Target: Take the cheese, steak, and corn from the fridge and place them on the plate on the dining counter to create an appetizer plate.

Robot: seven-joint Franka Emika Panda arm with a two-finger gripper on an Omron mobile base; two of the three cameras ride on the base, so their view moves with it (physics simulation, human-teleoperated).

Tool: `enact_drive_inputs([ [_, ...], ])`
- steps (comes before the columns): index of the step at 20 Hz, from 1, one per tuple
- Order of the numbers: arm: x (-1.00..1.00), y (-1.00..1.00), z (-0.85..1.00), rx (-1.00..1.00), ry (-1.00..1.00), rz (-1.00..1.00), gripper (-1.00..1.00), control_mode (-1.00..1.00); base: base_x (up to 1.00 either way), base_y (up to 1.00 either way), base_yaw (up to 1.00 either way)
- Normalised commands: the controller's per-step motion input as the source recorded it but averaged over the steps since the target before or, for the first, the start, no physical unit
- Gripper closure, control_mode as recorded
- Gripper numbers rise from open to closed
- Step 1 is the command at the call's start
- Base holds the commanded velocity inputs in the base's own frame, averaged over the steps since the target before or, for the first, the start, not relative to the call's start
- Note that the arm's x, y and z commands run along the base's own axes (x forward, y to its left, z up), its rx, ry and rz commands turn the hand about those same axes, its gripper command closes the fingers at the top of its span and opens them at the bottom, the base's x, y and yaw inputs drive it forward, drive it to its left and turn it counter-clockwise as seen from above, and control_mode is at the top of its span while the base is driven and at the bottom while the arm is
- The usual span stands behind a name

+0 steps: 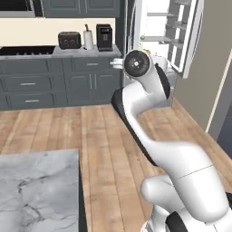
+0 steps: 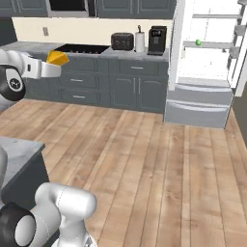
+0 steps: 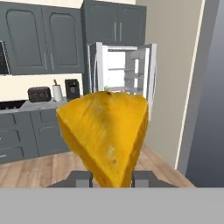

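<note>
In the left base view, the white arm [image 1: 149, 113] rises from the lower right and bends up in front of the fridge [image 1: 158, 31], which stands at the back with its doors open. A corner of the marble bench [image 1: 38, 190] sits at the lower left, and wood floor [image 1: 90, 127] lies between it and the dark cabinets [image 1: 59, 81]. On the cabinet worktop stand a toaster [image 1: 69, 40], a paper roll [image 1: 89, 39] and a coffee machine [image 1: 104, 37]. In the right base view, the arm reaches out from the left edge, and the cheese [image 2: 57, 58] pokes out past its end as a small orange-yellow wedge, up in the air in front of the dark cabinets. The fridge [image 2: 207, 62] stands well apart on the right, open, with a small green thing [image 2: 198, 42] on a white shelf; it is too small to tell what it is. The toaster [image 2: 122, 41], paper roll [image 2: 140, 42] and coffee machine [image 2: 157, 39] stand in a row near the fridge. In the hand view, the cheese [image 3: 107, 135] is big and close, a yellow wedge with its thin edge pointing down. The jaws [image 3: 111, 178] are nearly closed and pinch the cheese from both sides, with a grey finger [image 3: 78, 177] touching it low down. Far behind it stands the open fridge [image 3: 122, 72], with the toaster [image 3: 39, 94] to its left.
</note>
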Motion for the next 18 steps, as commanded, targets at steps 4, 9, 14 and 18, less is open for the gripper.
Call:
enact_drive_inputs([
  [4,0.0,0.0,0.0,0.0,0.0,0.0,1.0,1.0,-1.0,0.0,0.0],
  [9,0.0,0.0,0.0,0.0,0.0,0.0,1.0,1.0,-1.0,0.0,0.0],
  [14,0.0,0.0,0.0,0.0,0.0,0.0,1.0,1.0,-1.0,0.0,0.0],
  [18,0.0,0.0,0.0,0.0,0.0,0.0,1.0,1.0,-1.0,0.05,0.0],
])
